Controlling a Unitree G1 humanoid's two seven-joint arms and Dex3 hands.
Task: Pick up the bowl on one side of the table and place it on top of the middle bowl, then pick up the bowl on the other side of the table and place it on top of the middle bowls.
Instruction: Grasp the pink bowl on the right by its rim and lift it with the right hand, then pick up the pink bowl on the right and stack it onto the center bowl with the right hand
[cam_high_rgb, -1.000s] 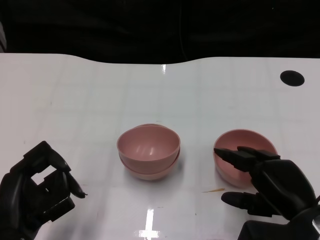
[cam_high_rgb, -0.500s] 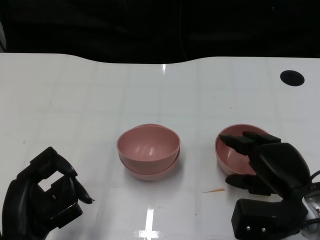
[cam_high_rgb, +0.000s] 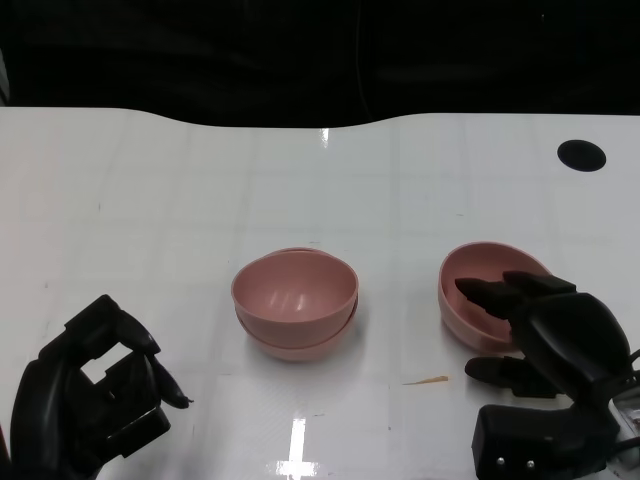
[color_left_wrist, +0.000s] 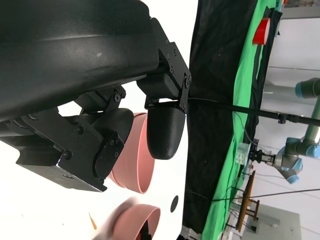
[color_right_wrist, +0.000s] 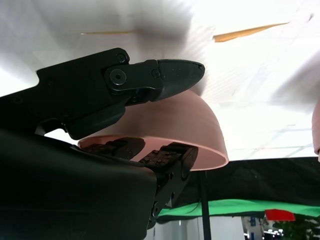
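On the desk (cam_high_rgb: 150, 180) your stack (cam_high_rgb: 295, 300) sits mid-desk and the side bowl (cam_high_rgb: 480, 285) toward the right edge. The right wrist view shows you the right hand (cam_high_rgb: 545, 335) open around that bowl's rim, fingers inside, thumb outside. Your left hand (cam_high_rgb: 90, 395) sits curled, holding nothing, near the front-left corner.

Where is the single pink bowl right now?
In the head view the single pink bowl sits right of the stacked middle bowls, with the right hand open around its near rim, fingers inside and thumb outside.
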